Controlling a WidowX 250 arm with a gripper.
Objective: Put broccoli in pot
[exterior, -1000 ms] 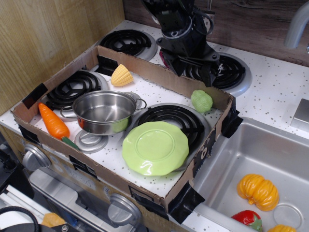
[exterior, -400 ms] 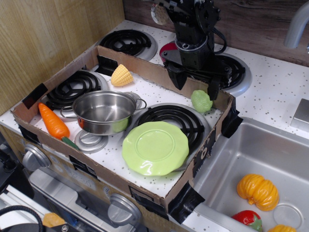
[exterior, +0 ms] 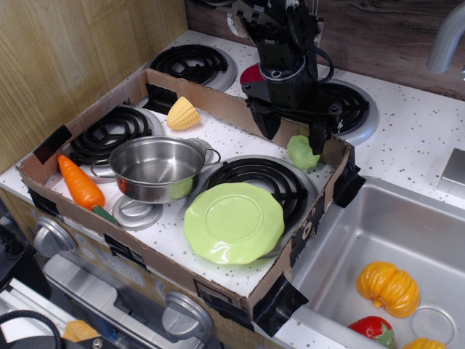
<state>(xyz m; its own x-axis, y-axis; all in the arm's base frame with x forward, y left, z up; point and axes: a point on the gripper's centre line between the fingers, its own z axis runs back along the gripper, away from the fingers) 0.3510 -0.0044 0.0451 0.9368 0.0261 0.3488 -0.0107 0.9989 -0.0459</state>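
Note:
The broccoli [exterior: 300, 153] is a small light green lumpy toy. It lies on the stove top at the back right corner of the cardboard tray [exterior: 218, 287]. The pot [exterior: 156, 169] is a shiny steel saucepan standing left of centre, on the front left burner area. My gripper [exterior: 292, 132] is black and open, its two fingers pointing down. It hangs just above and behind the broccoli, with the right finger [exterior: 317, 138] close over the broccoli's right side. It holds nothing.
A light green scalloped plate [exterior: 234, 222] lies on the front right burner. A yellow corn [exterior: 183, 113] sits at the back, an orange carrot [exterior: 81, 183] at the left. The sink [exterior: 396, 240] at right holds toy vegetables. A faucet [exterior: 447, 36] rises at the far right.
My gripper has moved from above the rear burner down toward the broccoli, staying open. The broccoli and pot have not moved.

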